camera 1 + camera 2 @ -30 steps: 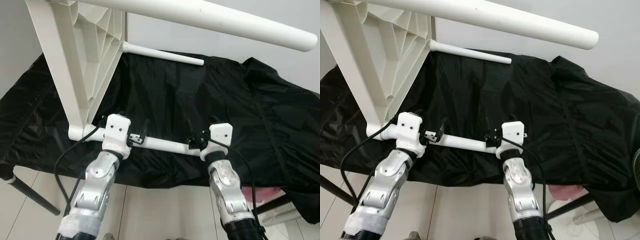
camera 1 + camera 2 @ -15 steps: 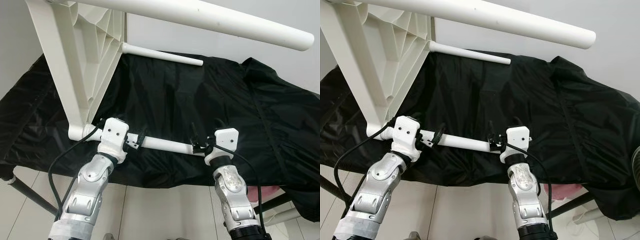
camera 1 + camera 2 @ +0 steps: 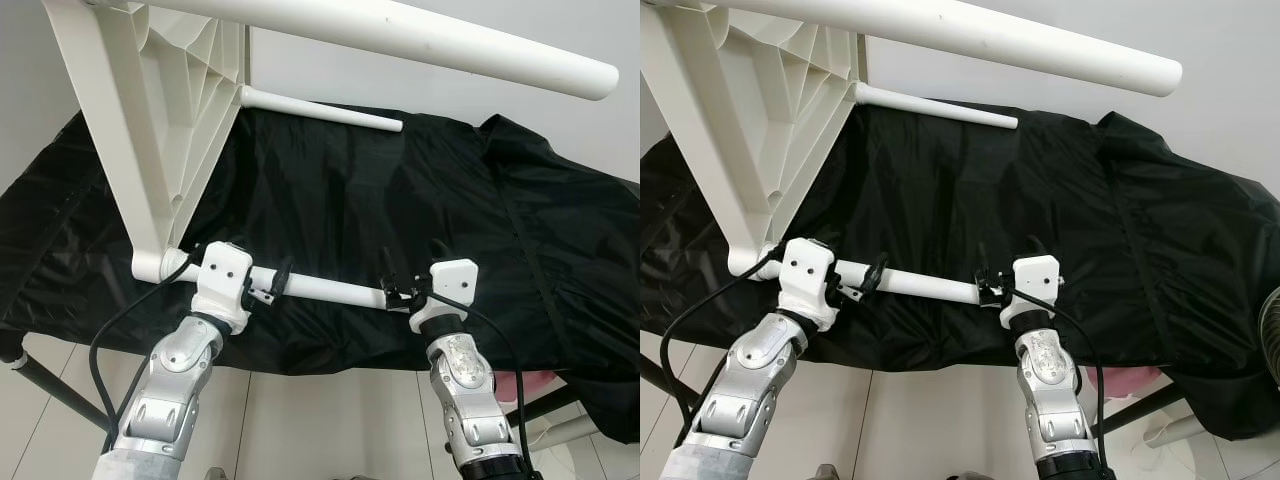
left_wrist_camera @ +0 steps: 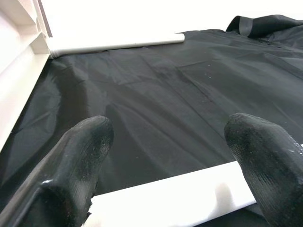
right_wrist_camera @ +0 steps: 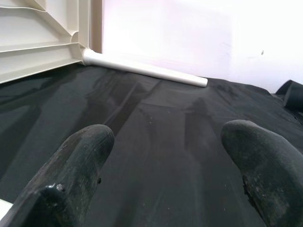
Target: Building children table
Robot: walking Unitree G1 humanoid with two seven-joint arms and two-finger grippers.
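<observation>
Black cloth [image 3: 420,220] covers the tabletop before us. White children's table [image 3: 170,120] stands tipped on its side at our left. Near leg [image 3: 320,289]: left end effector [image 3: 268,284] spread around it; right end effector [image 3: 400,290] spread wide at its free end, gripping nothing.

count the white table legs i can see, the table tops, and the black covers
white table legs: 3 — near, far, top
table tops: 1
black covers: 1
total: 5
</observation>
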